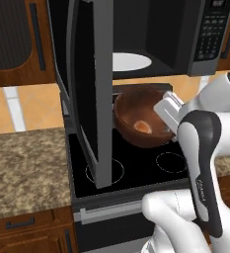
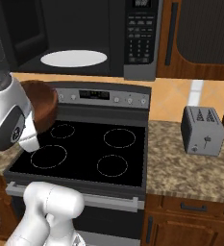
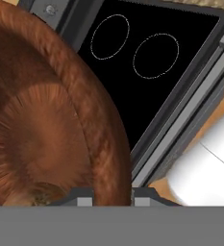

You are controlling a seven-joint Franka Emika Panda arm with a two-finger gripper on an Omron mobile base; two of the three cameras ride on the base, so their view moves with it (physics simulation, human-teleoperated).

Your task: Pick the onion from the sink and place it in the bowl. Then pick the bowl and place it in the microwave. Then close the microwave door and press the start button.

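My gripper (image 1: pixel 167 118) is shut on the right rim of the reddish-brown bowl (image 1: pixel 136 116) and holds it tilted in the air above the stovetop, just below the microwave (image 1: pixel 161 34). The small orange-brown onion (image 1: pixel 142 127) lies inside the bowl. The microwave door (image 1: pixel 89 94) stands wide open at the left, and the white turntable plate (image 1: pixel 129 62) shows inside. In the hand view the bowl (image 3: pixel 46 110) takes up the left side, its rim between my finger tips (image 3: pixel 112 199). From the right base view the arm covers part of the bowl (image 2: pixel 41 103). The sink is out of view.
The black stovetop (image 2: pixel 84 144) with ring marks lies under the bowl. The microwave's keypad column (image 2: pixel 141 33) is at its right. A grey toaster (image 2: pixel 203 129) stands on the granite counter (image 2: pixel 180 173) to the right; more counter (image 1: pixel 22 168) lies left of the stove.
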